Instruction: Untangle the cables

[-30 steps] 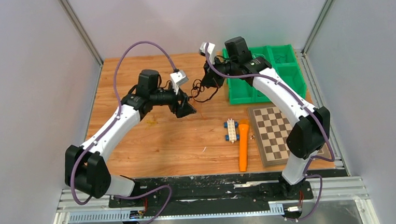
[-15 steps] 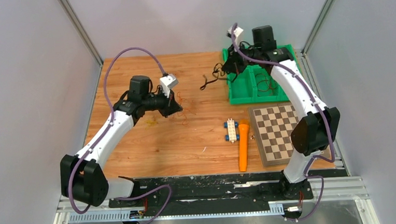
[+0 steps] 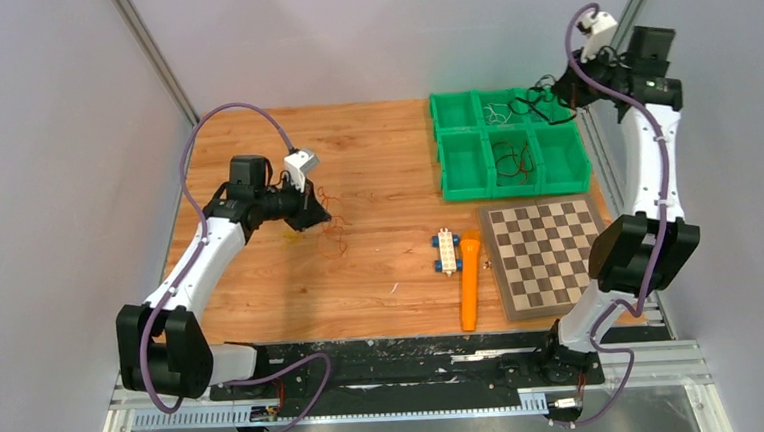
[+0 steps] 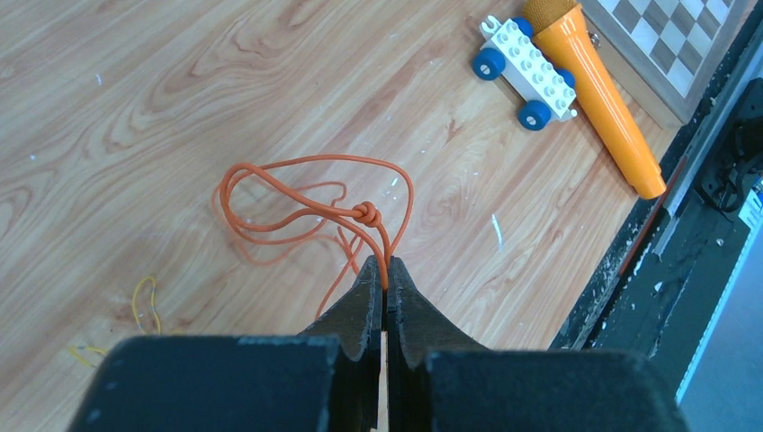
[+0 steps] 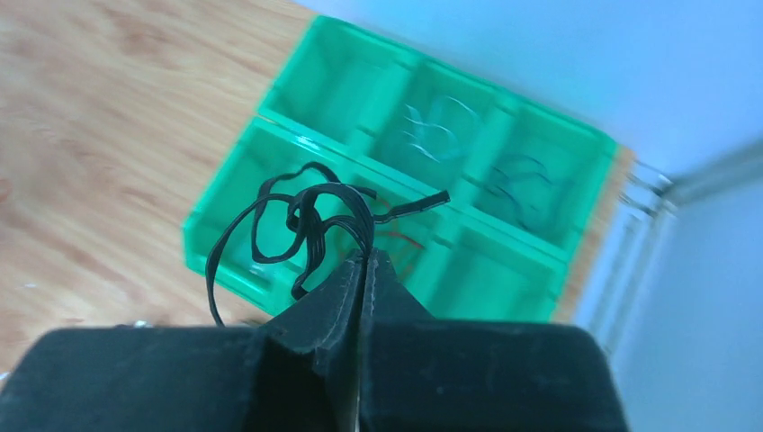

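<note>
Pinching an orange cable, the left tool is clamped tight on it. Loops and a knot spread at 12 o'clock from the tips over the counter, with a yellow strand at 9. The right tool is clamped on a black cable, above the green bin at the counter's 1 o'clock. The bin seems to hold more wires, but they're blurred.
</note>
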`<state>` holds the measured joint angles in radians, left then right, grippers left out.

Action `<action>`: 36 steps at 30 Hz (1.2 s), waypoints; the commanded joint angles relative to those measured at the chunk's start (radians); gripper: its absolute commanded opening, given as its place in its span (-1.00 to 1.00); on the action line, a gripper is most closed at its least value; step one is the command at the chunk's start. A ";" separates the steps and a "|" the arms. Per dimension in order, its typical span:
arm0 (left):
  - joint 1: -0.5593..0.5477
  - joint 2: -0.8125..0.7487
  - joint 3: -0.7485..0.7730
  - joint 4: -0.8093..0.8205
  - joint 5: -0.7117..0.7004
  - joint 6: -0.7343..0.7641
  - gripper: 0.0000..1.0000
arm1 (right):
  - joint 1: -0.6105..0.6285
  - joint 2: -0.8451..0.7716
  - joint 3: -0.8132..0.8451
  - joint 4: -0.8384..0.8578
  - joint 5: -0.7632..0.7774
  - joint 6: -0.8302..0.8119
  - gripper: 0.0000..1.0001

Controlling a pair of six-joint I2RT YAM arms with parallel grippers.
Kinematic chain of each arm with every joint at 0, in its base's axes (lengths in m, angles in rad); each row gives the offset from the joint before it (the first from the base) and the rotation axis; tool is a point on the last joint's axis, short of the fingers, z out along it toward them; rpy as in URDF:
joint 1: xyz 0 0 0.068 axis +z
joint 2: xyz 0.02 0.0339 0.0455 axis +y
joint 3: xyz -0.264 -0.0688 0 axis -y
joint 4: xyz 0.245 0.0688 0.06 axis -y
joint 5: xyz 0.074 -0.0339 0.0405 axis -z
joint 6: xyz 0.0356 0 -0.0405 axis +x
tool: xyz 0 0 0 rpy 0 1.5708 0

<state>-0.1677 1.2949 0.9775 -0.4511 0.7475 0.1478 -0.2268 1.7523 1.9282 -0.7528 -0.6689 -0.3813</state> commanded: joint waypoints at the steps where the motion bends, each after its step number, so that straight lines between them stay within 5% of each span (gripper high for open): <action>1: -0.001 0.029 0.020 0.007 0.016 0.001 -1.00 | -0.109 0.006 0.059 -0.049 0.061 -0.112 -1.00; 22: -0.001 0.105 0.071 0.024 0.000 -0.048 -1.00 | -0.128 0.399 -0.022 0.088 0.260 -0.130 -0.98; 31: -0.002 0.083 0.116 0.009 0.069 -0.065 -1.00 | -0.123 0.248 0.022 -0.004 0.081 -0.140 0.73; 33: -0.002 0.077 0.146 -0.005 0.100 -0.093 -1.00 | -0.111 0.173 0.003 -0.007 -0.015 -0.140 0.97; 36: -0.002 0.068 0.201 -0.021 0.155 -0.135 -1.00 | -0.050 0.076 -0.032 -0.016 -0.152 -0.116 1.00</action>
<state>-0.1684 1.4021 1.0809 -0.4683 0.8017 0.0734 -0.3424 2.0438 1.9087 -0.7738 -0.5777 -0.5056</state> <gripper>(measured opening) 0.009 0.993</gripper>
